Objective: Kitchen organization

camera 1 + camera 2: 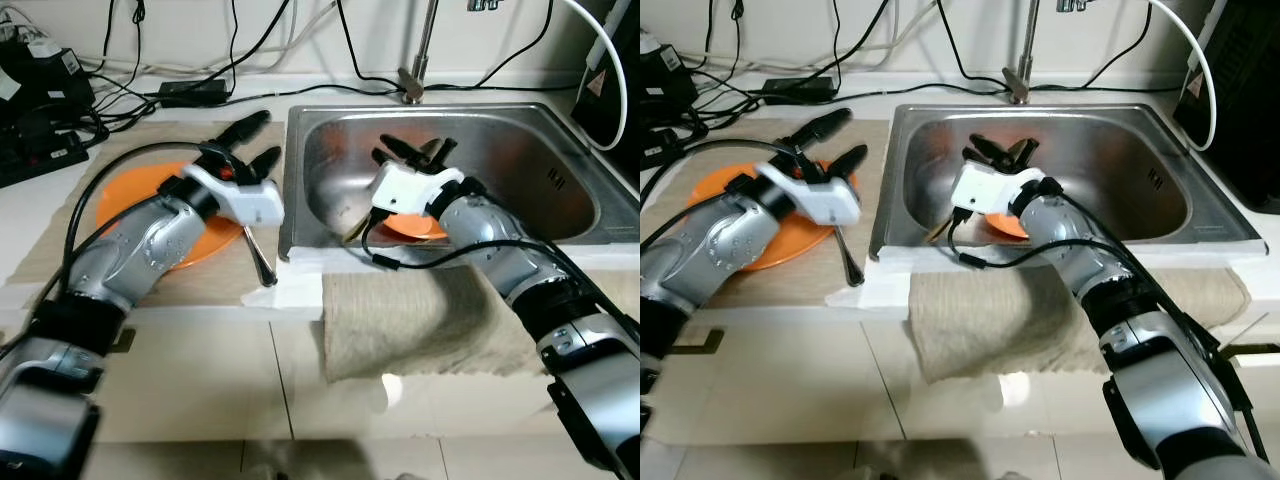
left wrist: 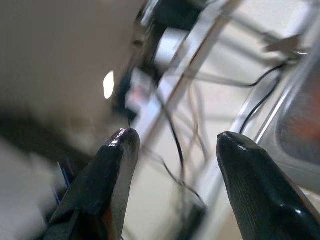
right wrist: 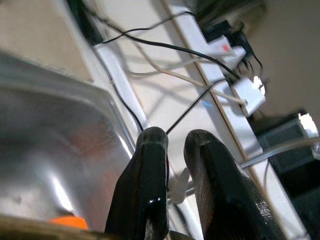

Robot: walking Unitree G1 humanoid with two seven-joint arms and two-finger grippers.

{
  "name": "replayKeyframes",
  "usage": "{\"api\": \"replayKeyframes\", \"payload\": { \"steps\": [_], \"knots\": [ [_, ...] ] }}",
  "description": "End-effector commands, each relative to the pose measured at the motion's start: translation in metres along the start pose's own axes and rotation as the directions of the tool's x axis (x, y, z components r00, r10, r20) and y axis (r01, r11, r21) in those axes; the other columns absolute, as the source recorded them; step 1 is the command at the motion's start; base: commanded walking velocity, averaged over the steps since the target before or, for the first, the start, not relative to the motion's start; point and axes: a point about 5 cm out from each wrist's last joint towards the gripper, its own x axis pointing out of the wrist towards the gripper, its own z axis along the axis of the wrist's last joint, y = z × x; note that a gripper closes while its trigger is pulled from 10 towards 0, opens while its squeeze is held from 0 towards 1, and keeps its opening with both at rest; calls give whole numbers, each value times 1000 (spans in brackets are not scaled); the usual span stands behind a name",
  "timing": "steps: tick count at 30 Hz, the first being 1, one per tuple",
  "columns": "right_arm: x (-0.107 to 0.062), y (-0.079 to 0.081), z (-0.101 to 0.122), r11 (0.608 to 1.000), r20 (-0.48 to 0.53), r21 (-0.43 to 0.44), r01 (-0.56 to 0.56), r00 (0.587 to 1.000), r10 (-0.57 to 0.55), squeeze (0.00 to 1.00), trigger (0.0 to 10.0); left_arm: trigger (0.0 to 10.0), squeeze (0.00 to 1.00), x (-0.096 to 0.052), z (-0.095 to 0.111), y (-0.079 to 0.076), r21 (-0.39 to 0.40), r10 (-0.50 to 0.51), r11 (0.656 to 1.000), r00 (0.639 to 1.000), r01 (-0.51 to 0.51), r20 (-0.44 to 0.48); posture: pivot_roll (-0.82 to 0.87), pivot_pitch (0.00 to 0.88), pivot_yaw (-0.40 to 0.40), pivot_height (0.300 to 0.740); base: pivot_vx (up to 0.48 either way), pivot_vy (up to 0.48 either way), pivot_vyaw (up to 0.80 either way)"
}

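Stainless steel sink (image 1: 560, 215) sits sunk into the pale worktop (image 1: 180, 380), with a chrome tap stem (image 1: 420, 50) rising behind its back rim. Right tool (image 1: 415, 152) reaches into the basin, its two black fingers lying close together with only a thin gap between them and a wooden-handled utensil held. Under that wrist an orange dish (image 1: 412, 226) rests on the basin floor, partly covered by the white wrist housing; the held utensil pokes out beside it, partly hidden.

Left tool (image 1: 248, 145) hovers over the beige mat (image 1: 60, 230) to the left of the sink, fingers spread wide apart and empty. Beneath the left arm a round orange plate (image 1: 135, 195) lies flat on the mat. A metal spoon (image 1: 258, 258) lies beside the plate's near edge, handle towards the sink rim, its bowl resting near a white cloth (image 1: 295, 285) at the front corner of the sink.

A grey towel (image 1: 420, 320) hangs over the worktop's front edge, below the sink and under the right arm. Black cables (image 1: 180, 60) trail along the back of the worktop, with a black adapter (image 1: 190, 92) among them and dark equipment (image 1: 40, 110) at the far left. A black appliance (image 1: 610, 90) stands at the far right beside the sink
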Motion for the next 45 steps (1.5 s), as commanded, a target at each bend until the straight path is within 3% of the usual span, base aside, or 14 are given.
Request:
{"api": "replayKeyframes", "payload": {
  "steps": [1,13,20,21,22,24,26,27,32,33,34,35,37,45],
  "knots": [
    [-1,-7,-5,996,-31,79,41,999,-39,482,0,10000,0,1,-11,9,-140,29,989,995,-42,-94,-9,0,36,740,0,0,0],
    [-4,-12,-26,901,-214,366,232,963,-161,498,0,10000,0,2,-10,7,-275,39,958,988,-79,-148,-7,0,38,740,0,0,0],
    [-5,-5,-50,642,-452,636,429,881,-140,502,0,10000,0,1,-5,5,-294,30,953,989,-72,-144,-5,0,36,740,0,0,0],
    [-4,-5,-52,570,-489,675,468,863,-129,502,0,10000,0,1,-3,4,-293,29,954,990,-69,-141,-5,0,35,740,0,0,0],
    [-4,-5,-52,570,-489,675,468,863,-129,502,0,10000,0,1,-3,4,-293,29,954,990,-69,-141,-5,0,35,740,0,0,0],
    [-2,-5,-55,446,-542,726,524,835,-99,502,0,10000,0,1,-3,4,-296,27,953,989,-69,-143,-4,0,33,740,0,0,0],
    [-2,-6,-56,417,-555,732,539,826,-96,506,0,10000,0,1,-2,4,-298,27,952,989,-70,-144,-3,0,31,740,0,0,0],
    [0,-8,-57,338,-583,748,571,809,-76,506,0,10000,0,1,-2,4,-300,25,952,989,-68,-146,-1,0,28,740,0,0,0],
    [0,-7,-60,229,-623,756,614,781,-37,510,0,10000,0,1,-1,5,-304,25,950,989,-70,-148,0,0,25,740,0,0,0],
    [-2,-6,-63,189,-646,747,637,763,-19,596,0,10000,0,1,0,5,-303,25,951,989,-69,-147,4,0,21,740,0,0,0],
    [-5,-2,-67,126,-683,726,676,730,15,843,0,10000,0,1,0,5,-301,24,951,989,-68,-147,5,0,21,740,0,0,0],
    [-7,1,-69,97,-701,712,695,713,34,871,0,10000,0,1,1,5,-300,24,952,989,-68,-147,5,0,21,740,0,0,0],
    [-11,7,-73,67,-722,692,719,689,62,1000,0,10000,0,1,1,6,-299,24,952,989,-68,-147,6,0,20,740,0,0,0],
    [-17,23,-76,63,-754,655,753,646,122,1000,0,10000,0,2,2,7,-289,20,955,989,-62,-148,12,0,20,740,0,0,0]
  ]
}}
